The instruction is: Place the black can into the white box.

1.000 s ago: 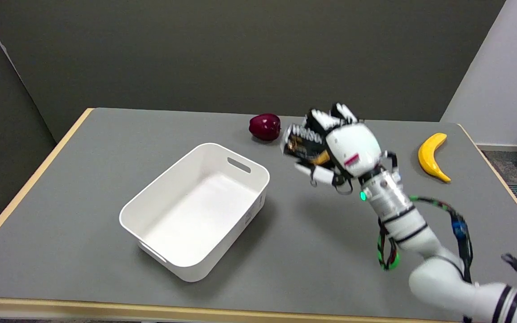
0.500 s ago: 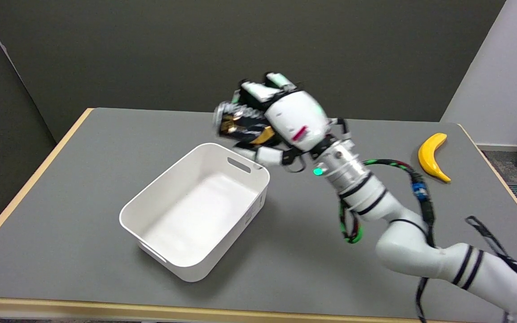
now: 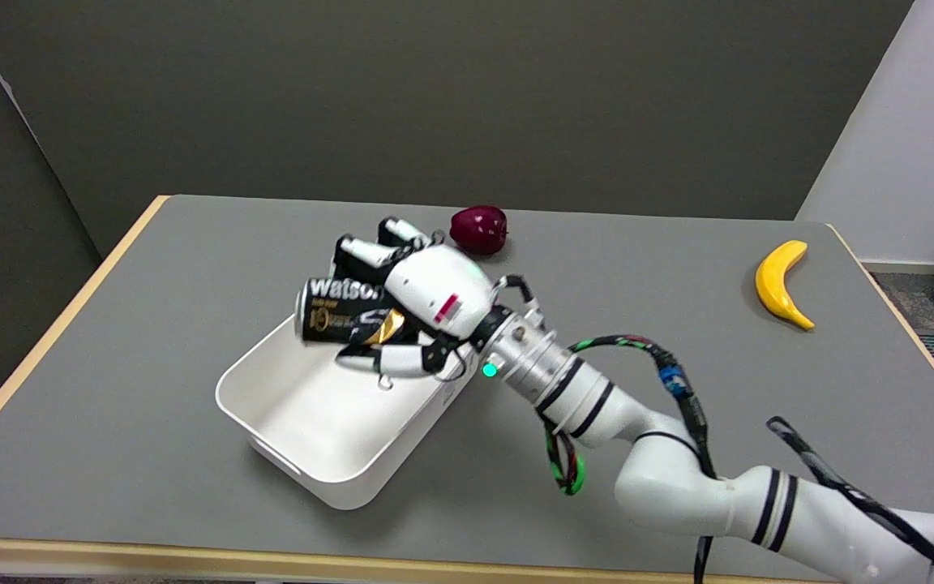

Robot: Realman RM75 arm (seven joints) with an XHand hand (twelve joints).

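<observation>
step: transport, release pending | right robot hand [image 3: 426, 296] grasping black cylindrical metal can [image 3: 336, 310] lying sideways above white rectangular plastic box [image 3: 305, 438] | next: likely lower into box, then spread fingers

we see even, soft overhead light, with faint shadows on the grey table [image 3: 151, 389] beside the white box [image 3: 329, 454] and under the right arm [image 3: 678, 487]. the picture is sharp, with little blur or glare; the dark backdrop stays dim.
</observation>
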